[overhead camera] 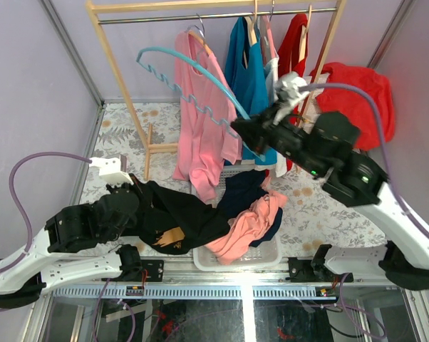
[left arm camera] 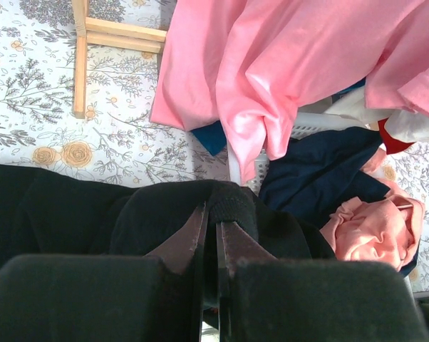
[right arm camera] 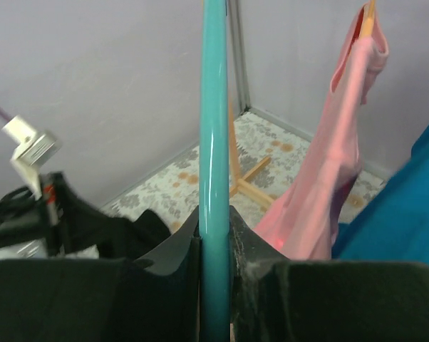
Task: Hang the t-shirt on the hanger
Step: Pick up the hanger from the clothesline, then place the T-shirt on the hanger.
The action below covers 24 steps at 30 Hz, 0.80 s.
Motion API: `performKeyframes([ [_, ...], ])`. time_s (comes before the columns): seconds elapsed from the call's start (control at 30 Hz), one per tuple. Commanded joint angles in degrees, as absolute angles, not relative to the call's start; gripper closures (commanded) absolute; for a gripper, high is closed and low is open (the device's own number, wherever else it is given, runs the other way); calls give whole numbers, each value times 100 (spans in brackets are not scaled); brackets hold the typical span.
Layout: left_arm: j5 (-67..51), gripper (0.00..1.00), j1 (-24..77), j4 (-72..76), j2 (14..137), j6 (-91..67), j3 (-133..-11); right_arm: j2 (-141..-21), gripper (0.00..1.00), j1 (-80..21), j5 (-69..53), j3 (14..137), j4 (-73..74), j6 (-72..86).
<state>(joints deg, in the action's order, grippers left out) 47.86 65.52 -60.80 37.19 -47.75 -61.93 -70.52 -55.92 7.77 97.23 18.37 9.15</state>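
Overhead view of two robot arms at a table with a floral cloth. The left gripper (left arm camera: 213, 217) was pinched fully shut on a fold of the black t-shirt (overhead camera: 179, 214). The rest of the shirt hung down from the gripper with its far end over a white basket (overhead camera: 236, 266), its tan print facing up near the front edge. The right gripper (right arm camera: 214, 217) was clamped tight around one bar of the light blue hanger (right arm camera: 214, 107) and held it high in the air in front of a wooden clothes rack (overhead camera: 117, 64), well apart from the shirt.

The step in hand appeared to be bringing shirt and hanger together, as nothing was threaded yet. The next move likely called for lowering the hanger toward the shirt and finding the neck or hem opening. That opening could not be made out in the bunched cloth.
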Motion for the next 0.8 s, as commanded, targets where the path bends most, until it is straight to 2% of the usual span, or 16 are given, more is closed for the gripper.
performKeyframes([
  [0.0,5004,100,6532,-5988,3731,-4763,-6295,-6131,100,-5589,258,9269,2207,1298],
  [0.43,5070,100,6535,-5931,4378,-4695,-6607,-3881,100,-5584,-554,8061,3823,2087],
  [0.77,5386,100,6535,-5741,4972,-4463,-7002,-3125,100,-5588,-1236,7678,4613,2366],
])
